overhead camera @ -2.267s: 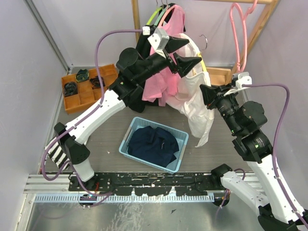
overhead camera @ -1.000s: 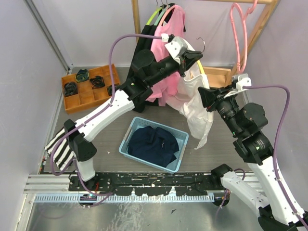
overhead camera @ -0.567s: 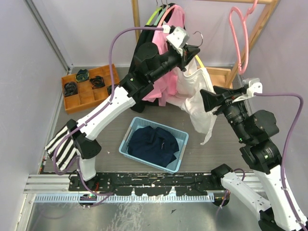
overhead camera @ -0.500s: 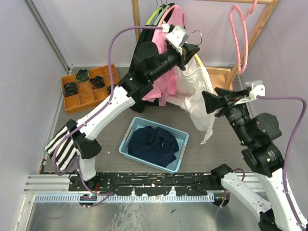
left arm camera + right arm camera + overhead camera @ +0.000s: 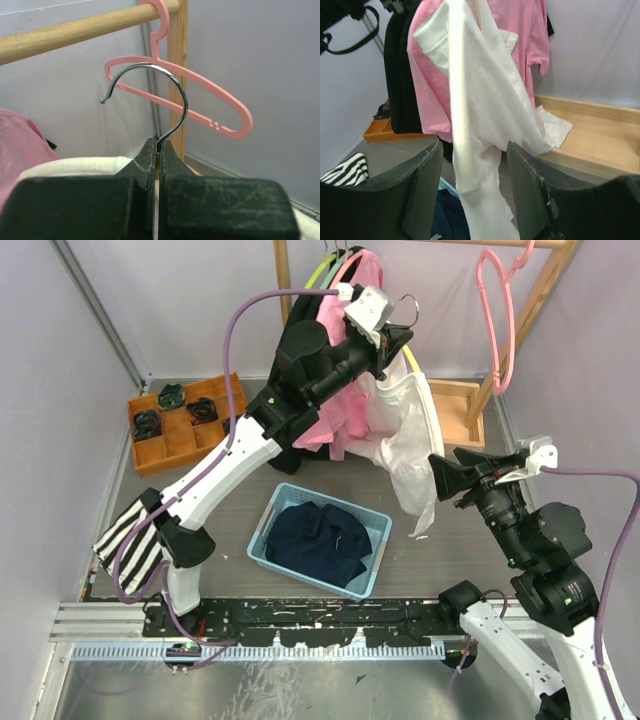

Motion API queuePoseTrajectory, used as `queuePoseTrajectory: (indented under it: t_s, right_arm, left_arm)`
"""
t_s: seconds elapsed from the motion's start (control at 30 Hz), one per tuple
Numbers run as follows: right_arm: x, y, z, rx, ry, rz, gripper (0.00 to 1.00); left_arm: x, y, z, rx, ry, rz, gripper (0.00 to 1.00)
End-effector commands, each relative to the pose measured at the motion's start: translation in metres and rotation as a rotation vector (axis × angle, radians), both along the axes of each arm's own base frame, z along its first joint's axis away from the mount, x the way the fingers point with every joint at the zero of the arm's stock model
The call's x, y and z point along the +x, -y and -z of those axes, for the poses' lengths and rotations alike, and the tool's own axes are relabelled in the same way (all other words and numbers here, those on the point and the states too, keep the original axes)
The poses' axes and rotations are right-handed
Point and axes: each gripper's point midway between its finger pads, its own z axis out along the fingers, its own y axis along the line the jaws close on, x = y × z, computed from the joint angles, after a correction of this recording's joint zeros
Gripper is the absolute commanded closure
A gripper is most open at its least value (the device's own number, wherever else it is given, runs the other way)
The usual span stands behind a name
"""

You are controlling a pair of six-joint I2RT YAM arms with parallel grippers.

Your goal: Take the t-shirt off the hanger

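A white t-shirt (image 5: 405, 430) hangs from a yellow-green hanger with a metal hook (image 5: 408, 306), held up in front of the rack. My left gripper (image 5: 393, 340) is shut on the neck of that hook (image 5: 171, 100), with the shirt's collar (image 5: 75, 162) just below its jaws. My right gripper (image 5: 438, 478) stands open at the right edge of the shirt's lower part, touching nothing. In the right wrist view the t-shirt (image 5: 480, 115) droops between the spread fingers (image 5: 422, 190).
A pink shirt (image 5: 340, 410) and a black garment (image 5: 400, 75) hang on the wooden rack (image 5: 282, 280). An empty pink hanger (image 5: 495, 300) hangs on the rail. A blue basket (image 5: 268, 530) holding a navy garment sits below. An orange tray (image 5: 180, 420) and a striped cloth (image 5: 125, 550) lie left.
My right gripper opened, let go of the white t-shirt and drew back toward the near right. My left gripper closed on the hanger's hook.
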Motion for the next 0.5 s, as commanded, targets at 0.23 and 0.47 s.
queuePoseTrajectory:
  t_s: [0.23, 0.47]
  right_arm:
    - [-0.002, -0.005, 0.036, 0.006, -0.087, -0.027, 0.43]
    - [-0.005, -0.008, 0.062, 0.024, -0.141, -0.042, 0.49]
  left_arm:
    - [-0.007, -0.016, -0.050, -0.103, 0.083, -0.032, 1.00]
    - [-0.005, -0.019, -0.054, -0.109, 0.091, -0.046, 1.00]
